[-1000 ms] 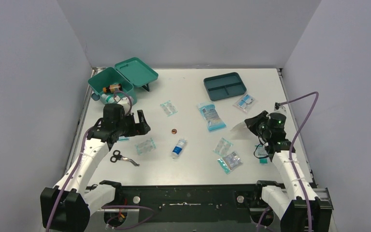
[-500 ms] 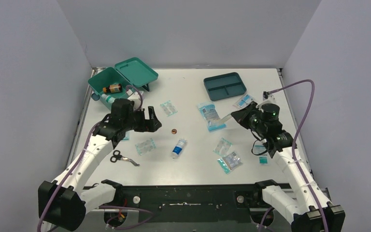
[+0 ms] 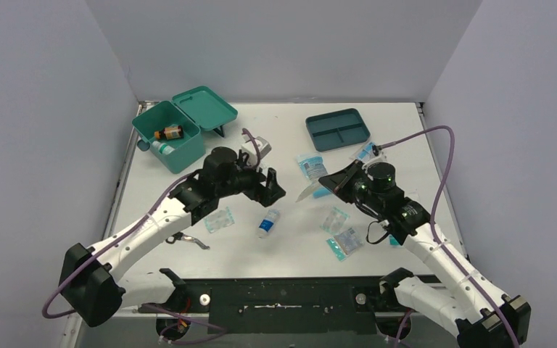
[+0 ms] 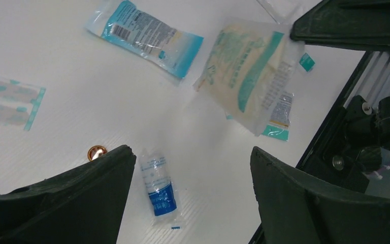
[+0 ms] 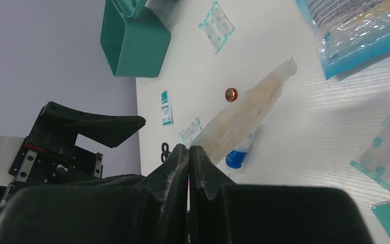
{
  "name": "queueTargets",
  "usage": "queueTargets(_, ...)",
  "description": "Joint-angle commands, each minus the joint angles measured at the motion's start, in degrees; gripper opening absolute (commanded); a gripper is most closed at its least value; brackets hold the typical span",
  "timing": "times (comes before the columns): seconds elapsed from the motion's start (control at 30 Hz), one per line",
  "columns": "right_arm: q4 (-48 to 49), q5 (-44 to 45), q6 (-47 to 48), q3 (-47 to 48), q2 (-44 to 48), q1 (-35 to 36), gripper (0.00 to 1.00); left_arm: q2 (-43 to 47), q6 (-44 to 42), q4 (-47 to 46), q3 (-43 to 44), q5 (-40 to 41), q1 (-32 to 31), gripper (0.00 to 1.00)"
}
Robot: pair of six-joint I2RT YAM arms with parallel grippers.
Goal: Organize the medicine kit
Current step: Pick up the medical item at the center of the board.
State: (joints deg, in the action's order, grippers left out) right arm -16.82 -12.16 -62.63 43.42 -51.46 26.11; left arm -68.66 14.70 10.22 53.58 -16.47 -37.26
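- Teal-green plastic medicine kit [image 3: 183,151], far left on the table [image 3: 283,130], set askew; long axis runs far-left to near-right.
- Lid [image 3: 204,107] stands open toward the far right; amber bottle [image 3: 168,133] inside.
- Left gripper [image 4: 191,155]: jaws apart, empty, mid-table.
- Right gripper [image 5: 189,150]: pinched on a pale flat packet [image 5: 249,114].

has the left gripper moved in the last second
Yes. In the top view the left gripper has swung right, well away from the medicine kit it was beside.
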Motion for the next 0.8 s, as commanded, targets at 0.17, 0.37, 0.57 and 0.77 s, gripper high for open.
queueTargets(0.17,5.68,6.83,-7.34,2.11,-0.72,7.93,0.00,-6.23,-9.69,-6.74,5.93,6.46,-10.12,0.81)
queueTargets(0.37,5.90,8.08,-7.93,1.86,-0.89,9.45,0.00,-8.91,-11.63,-6.42,7.05,9.09,-13.10,0.82)
queueTargets(0.57,5.80,8.99,-8.04,1.99,-0.43,9.72,0.00,-10.92,-12.82,-5.69,8.15,12.79,-14.06,0.66)
queueTargets(0.77,5.20,9.36,-7.85,2.12,-0.49,9.84,0.00,-11.21,-13.37,-6.40,8.47,12.49,-14.16,0.27)
